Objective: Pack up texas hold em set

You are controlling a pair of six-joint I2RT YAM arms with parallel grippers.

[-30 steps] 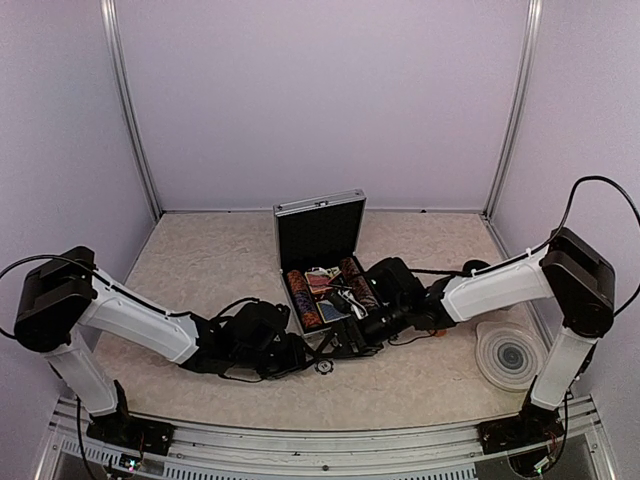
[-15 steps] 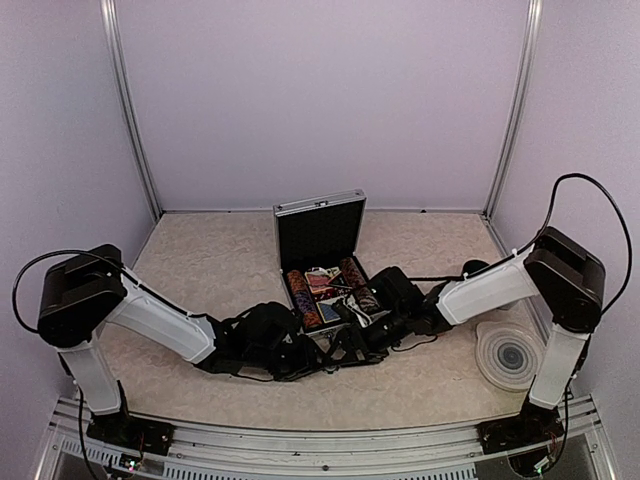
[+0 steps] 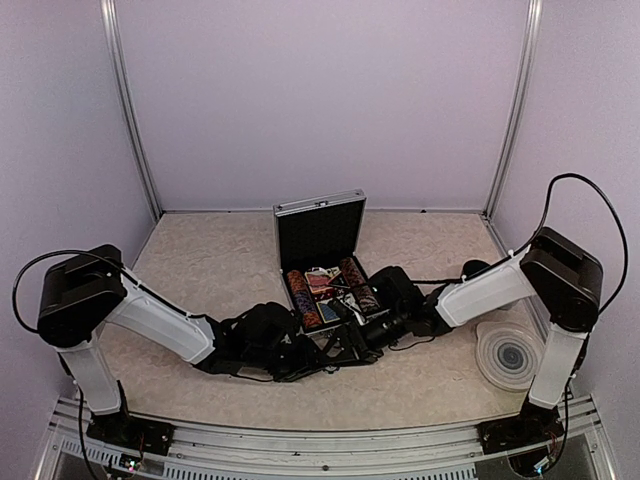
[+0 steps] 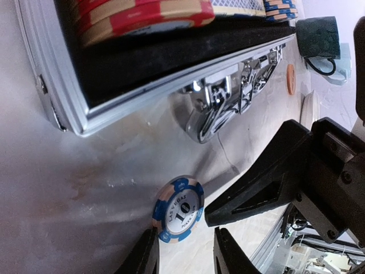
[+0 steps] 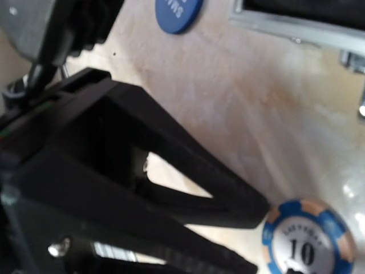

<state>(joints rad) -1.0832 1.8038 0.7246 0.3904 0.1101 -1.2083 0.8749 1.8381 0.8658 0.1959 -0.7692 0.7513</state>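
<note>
Left hand [image 4: 179, 257] has advanced to the blue chip [image 4: 178, 208] lying before the case [image 4: 74, 108], fingers apart astride it; right hand [image 3: 362, 337] spread, empty; chip still unpacked

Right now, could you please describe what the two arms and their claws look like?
The left arm and the right arm each have white tube-shaped links between bulky black joint housings. A thin black cable loops out near each shoulder. The left claw and the right claw are matte black, with wedge-shaped fingers that have a triangular recess. I can see no markings on them.
</note>
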